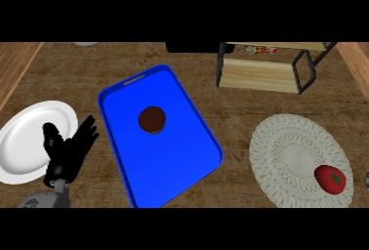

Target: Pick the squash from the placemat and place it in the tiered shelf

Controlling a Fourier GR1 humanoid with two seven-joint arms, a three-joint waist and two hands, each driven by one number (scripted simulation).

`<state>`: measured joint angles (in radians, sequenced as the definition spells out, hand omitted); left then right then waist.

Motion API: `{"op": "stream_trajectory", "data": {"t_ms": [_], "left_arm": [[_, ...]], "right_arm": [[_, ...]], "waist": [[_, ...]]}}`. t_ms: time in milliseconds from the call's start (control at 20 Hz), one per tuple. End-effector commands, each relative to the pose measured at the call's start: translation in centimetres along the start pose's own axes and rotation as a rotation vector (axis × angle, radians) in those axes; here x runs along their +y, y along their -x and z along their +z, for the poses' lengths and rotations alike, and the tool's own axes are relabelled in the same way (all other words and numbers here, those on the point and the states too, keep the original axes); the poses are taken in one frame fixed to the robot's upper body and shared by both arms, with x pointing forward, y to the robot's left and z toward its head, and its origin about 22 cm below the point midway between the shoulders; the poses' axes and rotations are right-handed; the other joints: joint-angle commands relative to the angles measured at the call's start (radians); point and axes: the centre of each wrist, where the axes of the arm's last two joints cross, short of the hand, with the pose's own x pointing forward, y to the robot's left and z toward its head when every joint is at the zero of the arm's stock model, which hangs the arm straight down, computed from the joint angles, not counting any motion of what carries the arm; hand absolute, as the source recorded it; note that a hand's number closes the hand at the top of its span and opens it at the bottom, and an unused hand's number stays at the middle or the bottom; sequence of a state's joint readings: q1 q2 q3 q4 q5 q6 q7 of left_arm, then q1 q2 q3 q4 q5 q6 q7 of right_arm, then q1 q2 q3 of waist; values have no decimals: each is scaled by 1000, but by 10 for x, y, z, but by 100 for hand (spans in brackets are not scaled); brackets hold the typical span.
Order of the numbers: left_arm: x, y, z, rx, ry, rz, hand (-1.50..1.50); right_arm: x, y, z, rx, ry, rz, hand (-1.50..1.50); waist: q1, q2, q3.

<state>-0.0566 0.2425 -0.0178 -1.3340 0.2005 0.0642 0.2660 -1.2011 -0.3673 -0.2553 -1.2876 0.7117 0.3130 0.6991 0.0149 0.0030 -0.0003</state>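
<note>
Head view: the squash (331,178), a red rounded thing with a green stem mark, lies on the pale woven placemat (299,158) at the lower right of the frame, near the mat's right-hand rim. The tiered shelf (270,68), with light wooden boards in a dark wire frame, stands at the upper right, apart from the mat. The left hand (69,146) shows at the lower left, fingers spread and straight, holding nothing, resting over the edge of a white plate (29,141). A blue tray (162,136) fills the middle of the wooden counter (238,110), with a brown round item (152,119) on it.

The pickup looks not yet begun. Judging from the layout, the right side is the nearer one to the squash; a good grasp would come down over its rounded body with the fingers closing around its widest part, then lift clear before moving up the frame to an open board of the shelf.

The right hand itself is out of frame; only a dark sliver touches the right edge. Small items behind the shelf are too tiny to name, and a pale object at the upper left is cut off.
</note>
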Motion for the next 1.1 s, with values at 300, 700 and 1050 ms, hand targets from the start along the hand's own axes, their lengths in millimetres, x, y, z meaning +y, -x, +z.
{"op": "stream_trajectory", "data": {"t_ms": [300,700,1050], "left_arm": [[-21,1,5,-9,8,10,0],[4,-10,-1,4,22,-2,0],[-14,-13,0,-9,19,-8,0]], "right_arm": [[4,49,-48,-25,-76,82,150],[34,48,-69,-31,-48,97,150],[51,59,-80,-44,-5,105,150]], "waist": [[6,2,0],[12,5,0],[27,11,0]]}}
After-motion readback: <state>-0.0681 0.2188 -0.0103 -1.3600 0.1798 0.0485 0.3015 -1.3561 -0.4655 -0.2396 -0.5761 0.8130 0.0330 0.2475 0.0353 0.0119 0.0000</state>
